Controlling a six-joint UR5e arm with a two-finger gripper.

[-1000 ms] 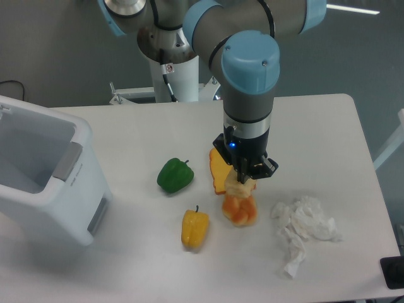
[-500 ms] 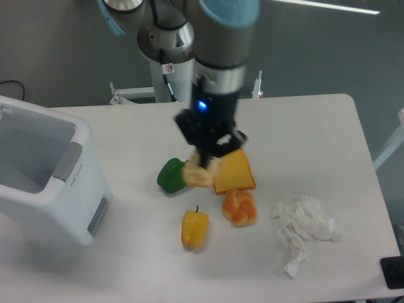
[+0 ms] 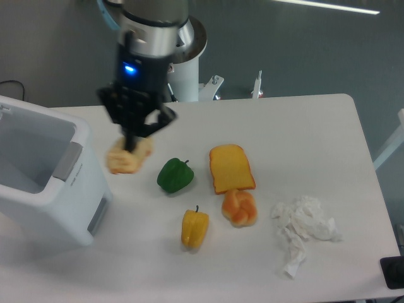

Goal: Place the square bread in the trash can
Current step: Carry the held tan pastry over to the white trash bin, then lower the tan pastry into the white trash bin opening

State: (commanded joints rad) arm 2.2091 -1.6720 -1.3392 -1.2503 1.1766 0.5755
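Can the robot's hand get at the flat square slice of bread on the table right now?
Probably not yet: the hand is shut on a pale bread lump, though the square bread slice lies uncovered.

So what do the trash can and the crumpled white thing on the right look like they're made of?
The trash can looks like moulded plastic: smooth, slightly glossy white walls, rounded corners and grey handle recesses. The crumpled white thing looks like tissue or thin paper, matte with many soft creases; which of the two I cannot tell.

The white table [image 3: 303, 126] bears the trash can [image 3: 44, 183] left, green pepper [image 3: 175, 175], yellow pepper [image 3: 194, 228], toast slice [image 3: 231, 167], round bun [image 3: 239, 207], and crumpled tissue [image 3: 303, 230] right.
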